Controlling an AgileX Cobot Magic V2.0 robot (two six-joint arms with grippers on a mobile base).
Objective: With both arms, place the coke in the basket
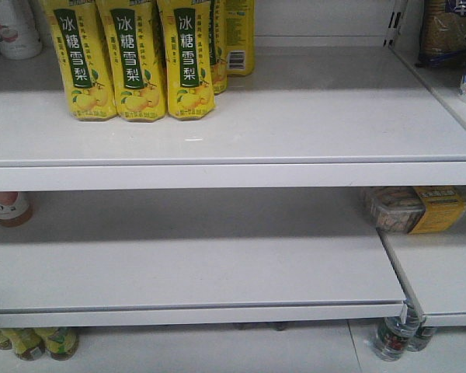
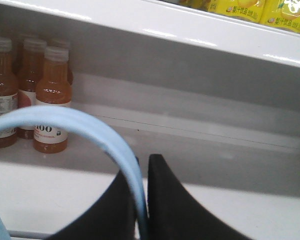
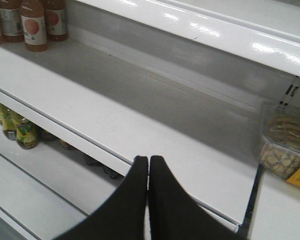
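- Pale blue basket handle [image 2: 90, 131] arching across the left wrist view from 9 o'clock down to 6 o'clock, pinched there between the two black fingers of the left end effector [image 2: 142, 200]; rest of the basket out of frame apart from a sliver of pale blue at the 8 o'clock corner.
- Coke not visible in any of the three views, so its place cannot be told.
- Right end effector [image 3: 148, 175] at 6 o'clock of the right wrist view, fingers pressed together with nothing between them, hanging over the front lip of the middle shelf [image 3: 140, 115].
- Orange juice bottles [image 2: 51, 100] standing upright at 9 o'clock behind the handle, at the back of that shelf; same bottles at 11 o'clock in the right wrist view.
- Clear box of biscuits [image 3: 285, 145] at 3 o'clock on the neighbouring shelf, a yellow label on it.
- Yellow pear-drink bottles [image 1: 132, 58] in a row at 11 o'clock on the upper shelf [image 1: 233, 128] in the front view.
- Green-labelled bottles [image 3: 20, 131] on the lowest shelf at 9 o'clock, partly hidden under the middle shelf.
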